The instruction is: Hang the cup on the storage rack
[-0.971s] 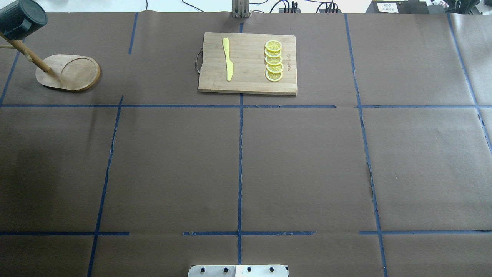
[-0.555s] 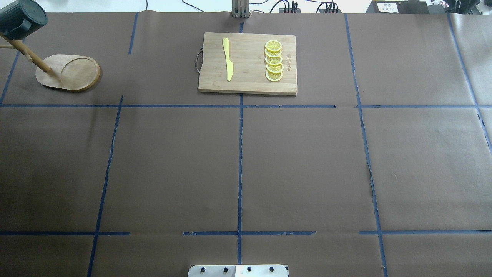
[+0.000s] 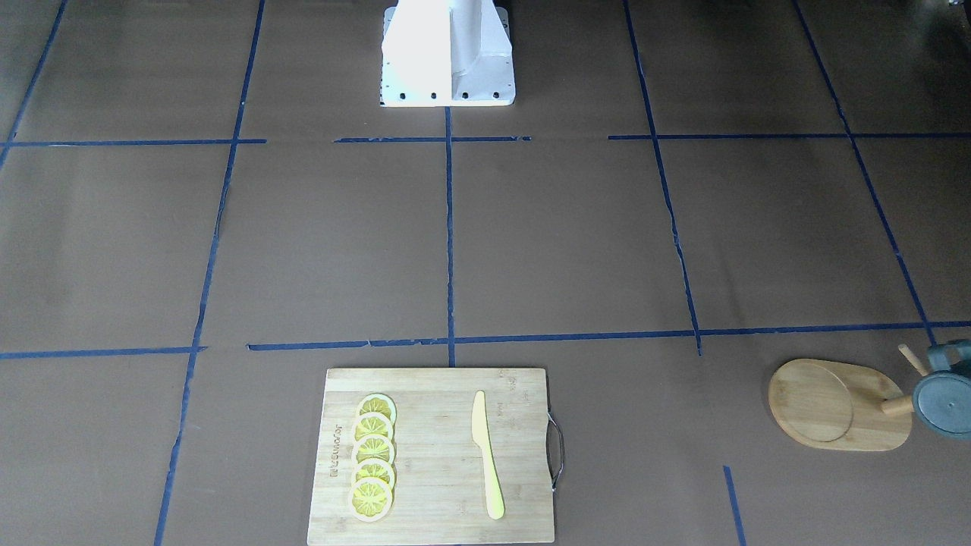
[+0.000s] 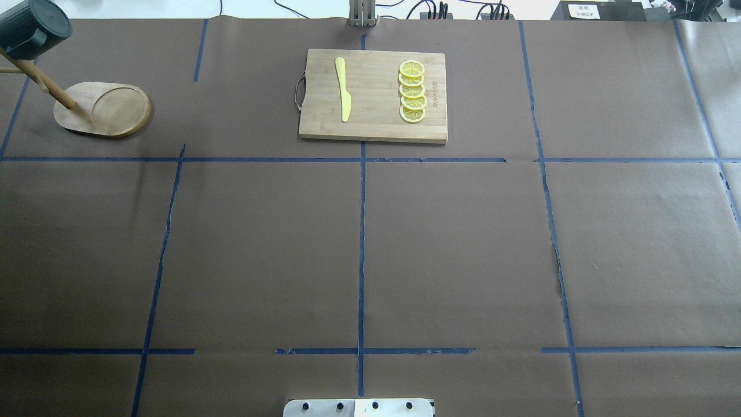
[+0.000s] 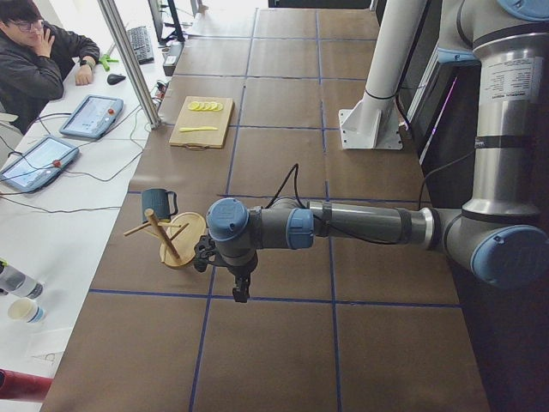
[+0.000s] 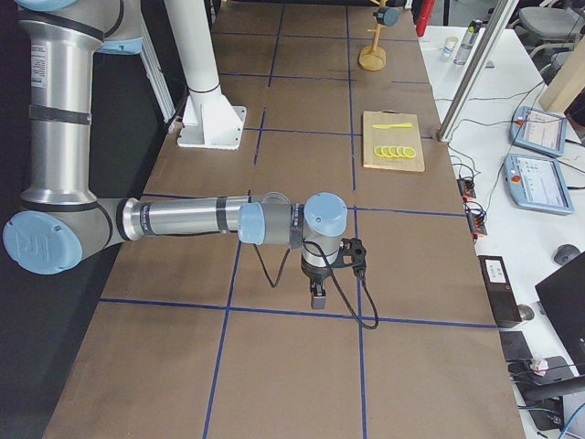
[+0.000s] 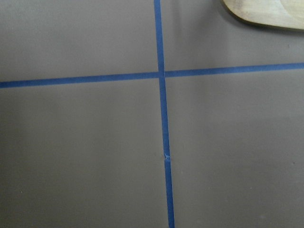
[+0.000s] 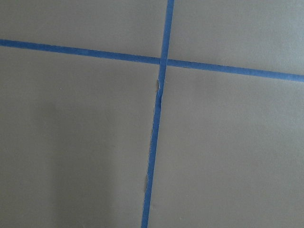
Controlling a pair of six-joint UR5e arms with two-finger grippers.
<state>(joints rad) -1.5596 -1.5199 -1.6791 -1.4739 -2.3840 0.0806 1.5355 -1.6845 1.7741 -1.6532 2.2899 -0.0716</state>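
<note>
Grey-blue cup (image 4: 30, 26) hangs on the storage rack (image 4: 116, 110) in the table's far corner on the robot's left. Its flat bottom faces the front camera. In the exterior left view it sits at an upper peg beside the post, clear of the oval base.

Left gripper (image 5: 243, 290): points down at the brown paper (image 4: 463, 243), near the rack's base and apart from the cup. Finger spacing cannot be told (it shows in the side view only). The left wrist camera shows a blue tape cross and, at the upper right, a curved wooden edge.

Right gripper (image 6: 316, 296): points down beside a tape line, well apart from the rack. Cannot tell here either whether the fingers are spread or pressed together. The right wrist camera shows a tape cross on paper.

Elsewhere: a bamboo cutting board (image 4: 376, 127) at the far middle of the table, carrying a yellow knife (image 4: 343, 90) and five overlapping lemon slices (image 4: 412, 91).
</note>
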